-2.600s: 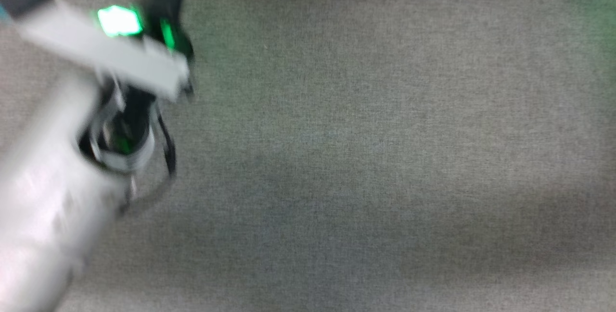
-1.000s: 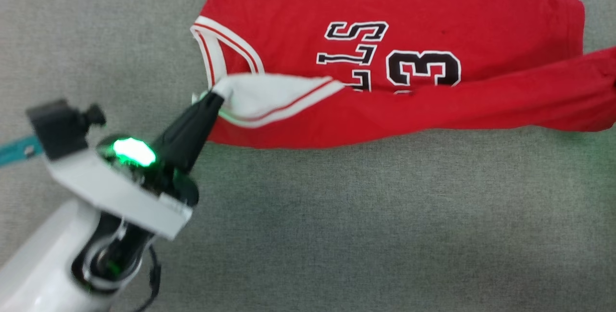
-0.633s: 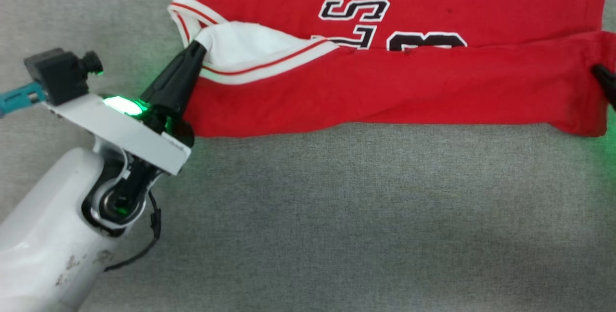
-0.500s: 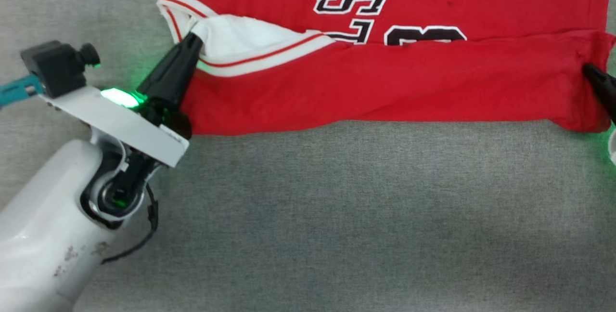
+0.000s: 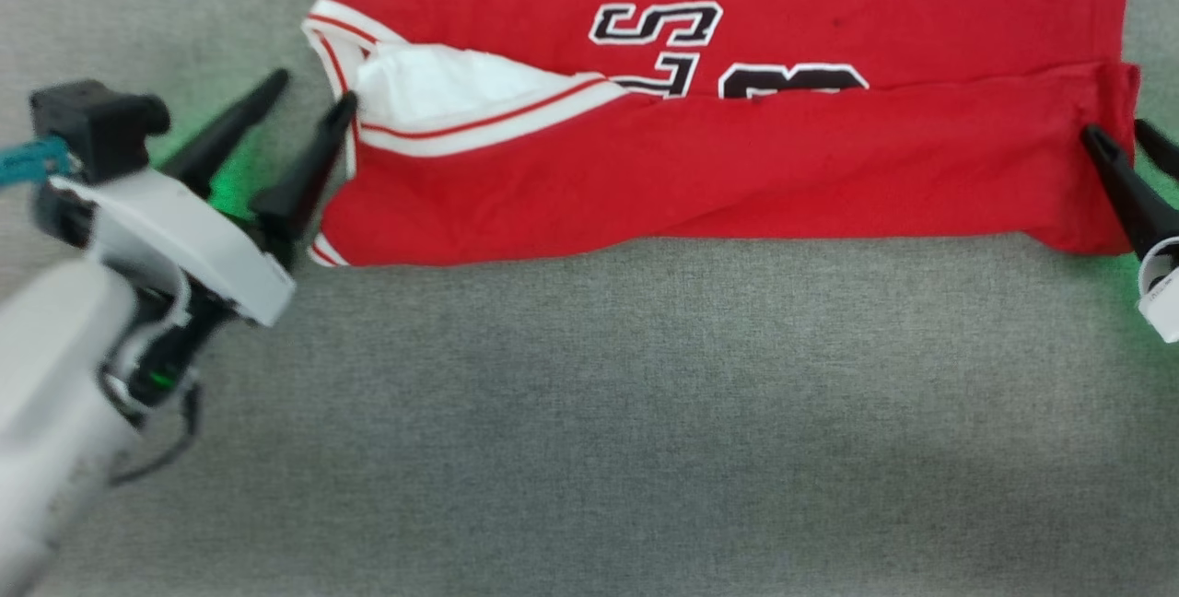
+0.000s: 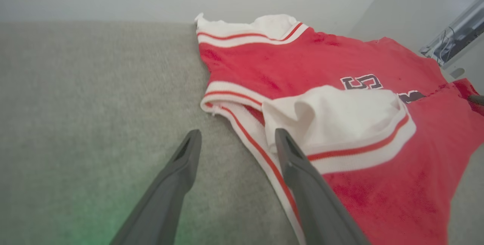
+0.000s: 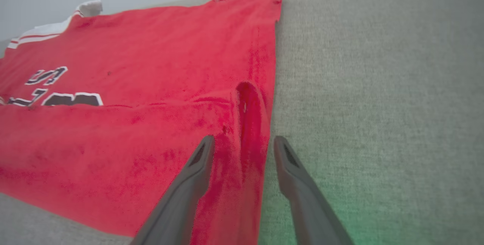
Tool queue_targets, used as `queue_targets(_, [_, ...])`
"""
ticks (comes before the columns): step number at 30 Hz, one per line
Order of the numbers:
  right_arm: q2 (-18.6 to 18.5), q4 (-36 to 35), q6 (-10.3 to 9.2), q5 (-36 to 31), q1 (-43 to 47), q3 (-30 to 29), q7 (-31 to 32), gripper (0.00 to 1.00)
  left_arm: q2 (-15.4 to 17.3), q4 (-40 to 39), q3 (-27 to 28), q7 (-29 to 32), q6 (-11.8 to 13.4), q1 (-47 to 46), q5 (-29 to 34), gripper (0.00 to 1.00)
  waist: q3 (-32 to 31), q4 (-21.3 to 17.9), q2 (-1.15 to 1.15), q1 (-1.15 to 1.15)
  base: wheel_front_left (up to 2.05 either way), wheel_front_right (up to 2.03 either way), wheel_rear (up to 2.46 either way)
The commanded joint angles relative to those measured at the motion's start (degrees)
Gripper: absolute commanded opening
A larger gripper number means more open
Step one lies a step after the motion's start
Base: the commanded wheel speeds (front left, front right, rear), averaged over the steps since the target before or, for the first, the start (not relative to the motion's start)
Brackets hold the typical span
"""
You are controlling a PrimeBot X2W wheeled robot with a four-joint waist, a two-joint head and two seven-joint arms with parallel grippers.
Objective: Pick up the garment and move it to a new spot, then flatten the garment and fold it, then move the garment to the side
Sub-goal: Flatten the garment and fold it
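Both dark fingers of the left gripper (image 5: 313, 92) now stand wide apart and hold nothing, one tip just beside the white sleeve (image 5: 433, 86) and the other over the grey fabric surface (image 5: 645, 413). Half a second ago they were pinched shut on that sleeve. The right gripper (image 5: 1116, 129) has also let go. Its fingers are parted on either side of a small raised ridge of red cloth at the hem corner, and they do not appear to be clamping it. The red jersey (image 5: 737, 173) lies flat across the far side of the surface. Its near long edge is folded up over the front and covers the lower half of the black-and-white lettering (image 5: 659, 26). This suggests the first lengthwise fold has been laid down and released. Further folds and the move to the side are not yet done.
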Motion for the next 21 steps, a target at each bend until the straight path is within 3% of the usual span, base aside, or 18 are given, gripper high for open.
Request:
queue_targets(1, [-0.43, 0.12, -0.09, -0.41, 0.69, 0.02, -0.70, 1.00, 0.71, 0.14, -0.37, 0.57, 0.44, -1.88, 1.36, 1.00, -2.05, 0.80, 0.00, 0.00, 0.00, 0.00, 0.00])
queue_targets(6, [-0.86, -0.20, -0.09, -0.84, 1.48, -0.58, -2.11, 1.00, 4.06, -2.83, -3.10, 10.00, 2.92, -5.80, 4.57, 1.00, -4.67, 1.74, 0.00, 0.00, 0.00, 0.00, 0.00])
queue_targets(11, [-0.47, -0.75, -0.09, -0.92, 2.31, -0.94, -1.99, 1.00, 6.48, -9.65, -4.90, 27.59, 5.69, -7.19, -2.89, 1.00, -6.16, 1.91, 0.00, 0.00, 0.00, 0.00, 0.00])
queue_targets(15, [0.43, -1.35, -0.09, -0.94, 2.49, -0.37, -2.05, 1.00, 10.45, -15.74, -7.27, 40.25, 7.25, -7.49, -7.15, 1.00, -5.96, 1.02, 0.00, 0.00, 0.00, 0.00, 0.00])
queue_targets(21, [1.47, -1.70, -0.09, -0.17, 2.22, 0.63, -2.61, 1.00, 11.30, -17.89, -7.05, 45.46, 9.78, -6.83, -11.79, 1.00, -4.00, -1.44, 0.00, 0.00, 0.00, 0.00, 0.00])
